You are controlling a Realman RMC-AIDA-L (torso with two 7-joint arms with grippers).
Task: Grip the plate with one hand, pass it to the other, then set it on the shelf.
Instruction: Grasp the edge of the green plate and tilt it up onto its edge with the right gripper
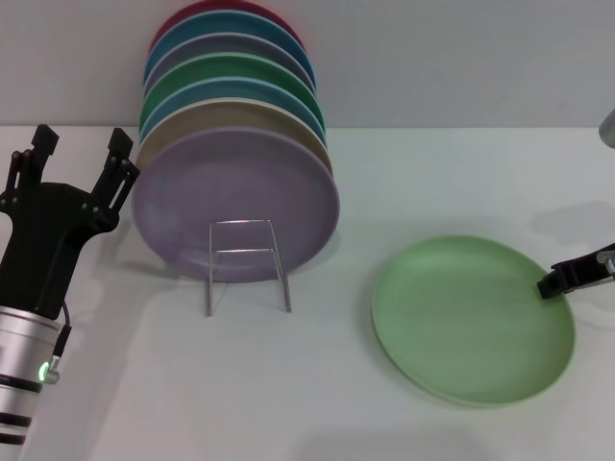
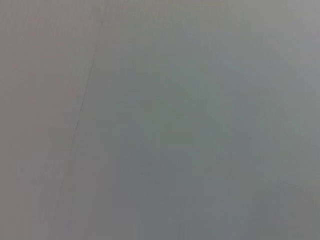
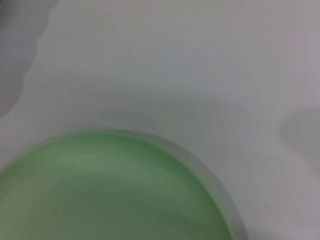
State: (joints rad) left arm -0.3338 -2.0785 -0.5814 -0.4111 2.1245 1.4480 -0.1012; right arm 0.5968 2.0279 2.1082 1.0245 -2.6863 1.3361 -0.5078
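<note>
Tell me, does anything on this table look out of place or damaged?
Only one thing stands out: the light green plate lies flat on the table, apart from the plates standing in the wire rack. The right gripper reaches over its edge. Nothing looks spilled or broken.

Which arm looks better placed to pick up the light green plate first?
The right. The right gripper is already at the plate's right rim, while the left gripper stands far off beside the rack.

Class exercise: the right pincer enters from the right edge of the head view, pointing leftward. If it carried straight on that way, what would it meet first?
The right pincer already sits at the right rim of the light green plate. Going straight on, it would most likely meet that plate first, though its height above the plate is unclear. The left pincer is parked beside the rack.
</note>
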